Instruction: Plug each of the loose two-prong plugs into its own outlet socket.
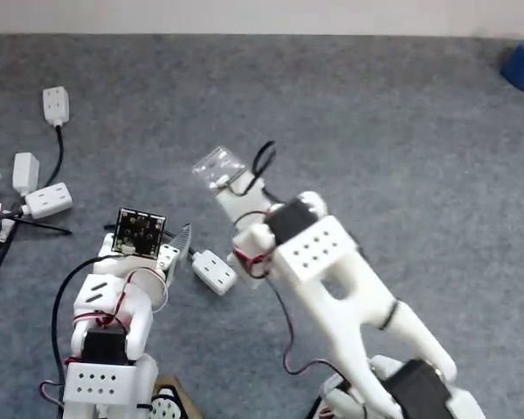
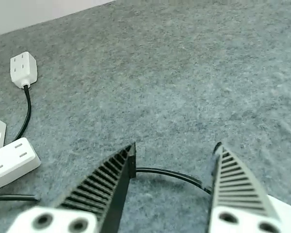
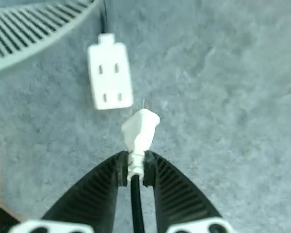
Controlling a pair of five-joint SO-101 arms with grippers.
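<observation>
Grey carpeted worktop [image 1: 402, 131] carries all items. Right pincer [image 3: 134, 160] is clenched on the cord end of a white two-prong plug [image 3: 140, 128]. The prongs sit just beside the outlet socket [image 3: 109, 77], not inserted. Left pincer [image 2: 174, 148] is released, straddling that socket's black cord [image 2: 169, 174].

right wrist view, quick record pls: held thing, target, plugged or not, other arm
held: two-prong plug, gripped at its cord end by the right gripper
target: white outlet socket, lying on grey carpet
plugged: no, prongs stop near the socket's edge, in no slot
other arm: left gripper open, black cord running across its gap
</observation>
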